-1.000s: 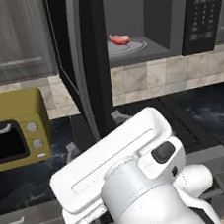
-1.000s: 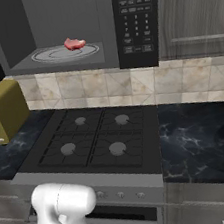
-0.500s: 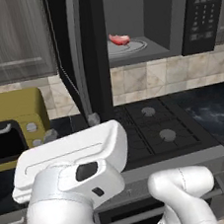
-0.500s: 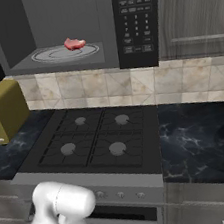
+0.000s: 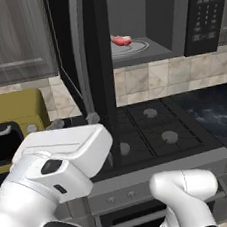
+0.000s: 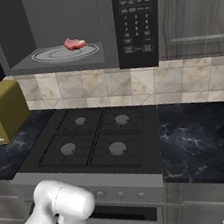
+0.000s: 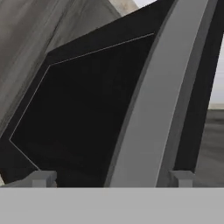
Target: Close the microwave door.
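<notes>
The big black boxy microwave [image 6: 97,25] hangs above the black stove with four round burners [image 6: 95,139]. Its large black flat door with a dark glass window [image 5: 85,53] stands wide open. In the left base view the door is seen almost edge-on, swung out toward the camera over the left side of the stove, and its top is cut off by the top of the picture. In the right base view just a thin strip of it shows at the left edge.

Inside the grey cavity a small pink piece of food [image 6: 74,43] lies on the round glass turntable [image 6: 60,53]. It is too small to tell what kind of food it is. The black keypad strip [image 6: 138,14] sits on the right side of the microwave.

In the hand view the door's dark window [image 7: 83,113] is very close, and its grey handle bar [image 7: 157,105] runs from the bottom up to the top right. The two grey finger tips [image 7: 43,178] of the jaws peek up at the bottom, one on each side of the handle bar. The jaws are spread wide and hold nothing. Whether they touch the door cannot be told.

A yellow toaster oven [image 5: 13,122] sits on the dark marbled tabletop [image 6: 203,136] left of the stove, partly hidden by the white robot arm [image 5: 56,168].
</notes>
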Controlling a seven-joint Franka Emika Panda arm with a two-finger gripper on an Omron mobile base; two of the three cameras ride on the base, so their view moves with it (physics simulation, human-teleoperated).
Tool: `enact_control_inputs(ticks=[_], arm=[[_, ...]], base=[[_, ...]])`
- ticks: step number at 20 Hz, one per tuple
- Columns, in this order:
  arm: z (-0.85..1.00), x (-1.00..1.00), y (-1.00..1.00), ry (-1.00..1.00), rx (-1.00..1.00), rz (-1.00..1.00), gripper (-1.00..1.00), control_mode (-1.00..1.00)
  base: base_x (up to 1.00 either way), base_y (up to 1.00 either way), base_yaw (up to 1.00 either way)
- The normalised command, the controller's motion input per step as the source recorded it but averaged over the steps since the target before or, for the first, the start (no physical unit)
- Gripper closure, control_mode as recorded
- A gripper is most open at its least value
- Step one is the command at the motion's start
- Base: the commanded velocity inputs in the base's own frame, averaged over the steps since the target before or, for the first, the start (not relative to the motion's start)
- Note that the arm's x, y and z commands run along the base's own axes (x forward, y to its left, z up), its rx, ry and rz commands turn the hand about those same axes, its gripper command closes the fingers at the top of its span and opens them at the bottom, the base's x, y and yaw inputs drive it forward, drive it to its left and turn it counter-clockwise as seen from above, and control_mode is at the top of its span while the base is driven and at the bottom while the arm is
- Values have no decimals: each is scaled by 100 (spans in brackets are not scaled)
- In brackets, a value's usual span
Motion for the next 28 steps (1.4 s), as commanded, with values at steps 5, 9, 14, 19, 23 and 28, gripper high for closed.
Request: enact_control_inputs(ticks=[5, 9, 14, 19, 23, 28], arm=[[0, 56, -55, 0, 0, -31, -100, -100], [1, 37, -95, 0, 6, -23, -100, -100], [11, 32, -100, 0, 16, -9, -100, -100], [23, 29, -100, 0, 18, 0, -100, -100], [19, 35, -99, 0, 18, 4, -100, -100], [15, 61, -99, 0, 17, 8, -100, -100]], base=[[0, 0, 0], [0, 0, 0], [0, 0, 0], [0, 0, 0], [0, 0, 0], [0, 0, 0]])
